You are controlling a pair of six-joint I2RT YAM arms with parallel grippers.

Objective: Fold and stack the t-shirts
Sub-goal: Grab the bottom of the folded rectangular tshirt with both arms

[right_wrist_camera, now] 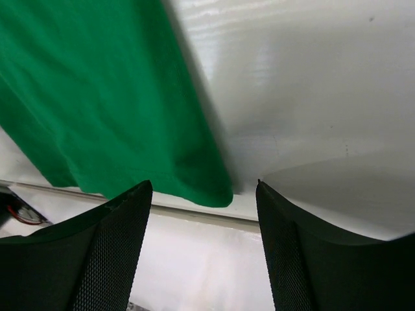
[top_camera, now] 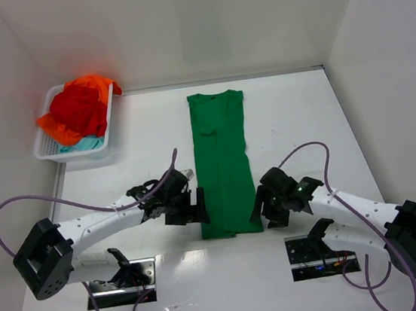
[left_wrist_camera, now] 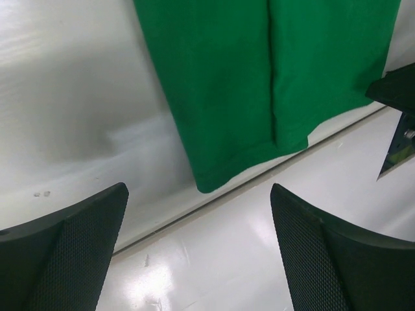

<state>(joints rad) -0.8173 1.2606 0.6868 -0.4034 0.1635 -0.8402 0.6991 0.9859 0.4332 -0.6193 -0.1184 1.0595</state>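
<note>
**Both grippers stand open at the near hem of the green t-shirt.**

The left gripper (top_camera: 191, 207) has its jaws wide apart beside the hem's left corner. The right gripper (top_camera: 264, 208) has its jaws apart over the right corner, with no cloth pinched. The green t-shirt (top_camera: 222, 161) lies flat on the table (top_camera: 294, 114) as a narrow lengthwise strip, collar at the far end. Judged light, limp and layered, it will sag and shift if lifted at one point. Pinch all layers at both hem corners and lift evenly. Further off at far left, the basket (top_camera: 44, 149) holds the red t-shirt (top_camera: 79, 110), orange t-shirt (top_camera: 97, 83) and teal t-shirt (top_camera: 85, 145), all crumpled.
</note>
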